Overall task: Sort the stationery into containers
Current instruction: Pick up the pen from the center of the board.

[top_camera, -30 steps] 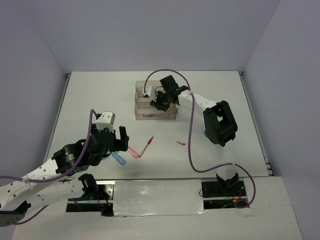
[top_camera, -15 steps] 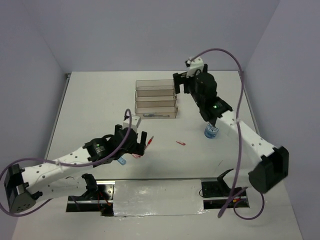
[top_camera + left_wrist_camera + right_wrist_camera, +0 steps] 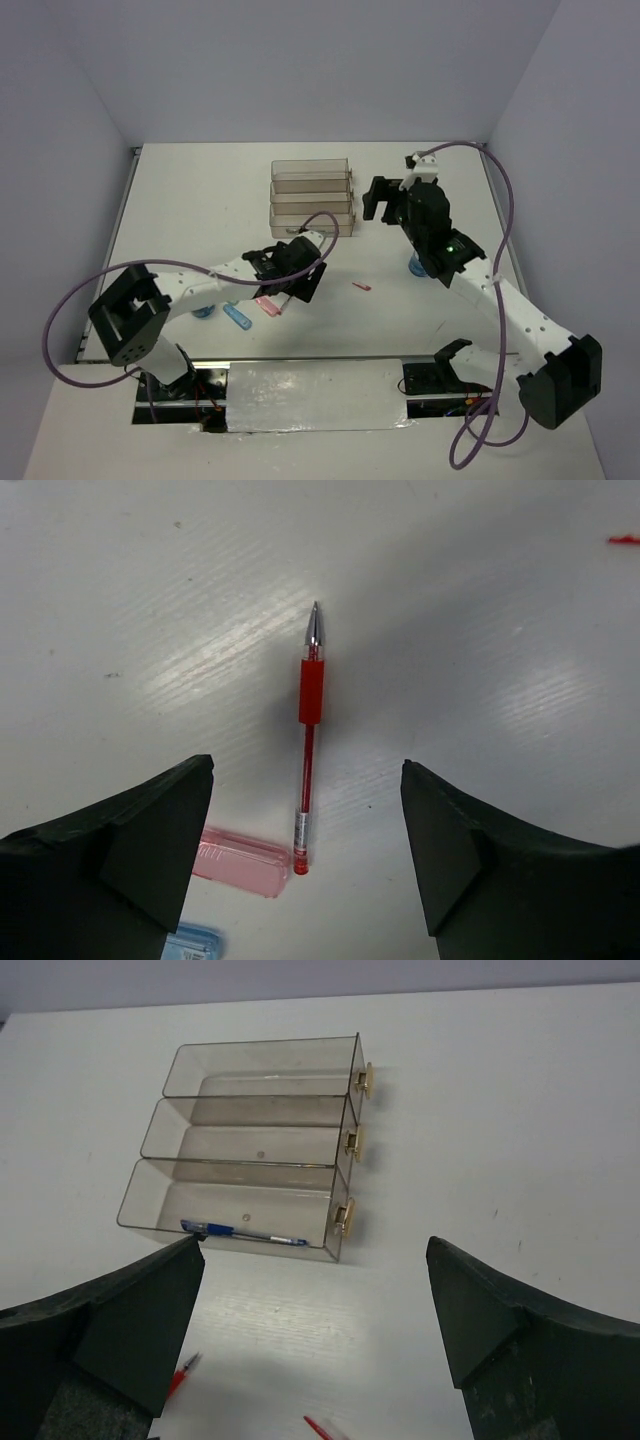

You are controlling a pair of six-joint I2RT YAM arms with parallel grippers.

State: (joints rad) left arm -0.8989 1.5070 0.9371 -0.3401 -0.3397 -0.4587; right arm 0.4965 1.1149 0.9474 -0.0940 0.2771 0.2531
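The containers [image 3: 311,166] are three clear smoky trays joined side by side at the table's middle back. A blue pen [image 3: 245,1233] lies in the nearest tray [image 3: 331,1232]. My right gripper [image 3: 315,1245] hangs open and empty to the right of the trays, also seen from above [image 3: 384,200]. My left gripper [image 3: 307,770] is open low over a red pen [image 3: 309,710] that lies on the table between its jaws, untouched. A pink capsule [image 3: 240,860] and a blue capsule [image 3: 190,945] lie beside the pen's rear end.
A small red cap [image 3: 362,287] lies right of the left gripper [image 3: 297,272]. One blue roll [image 3: 421,266] shows under the right arm, another [image 3: 203,311] beside the left arm. Purple cables loop over both arms.
The right gripper has opened and drawn back to the right from the trays, leaving the blue pen in the nearest one. The left arm has reached right, over the red pen.
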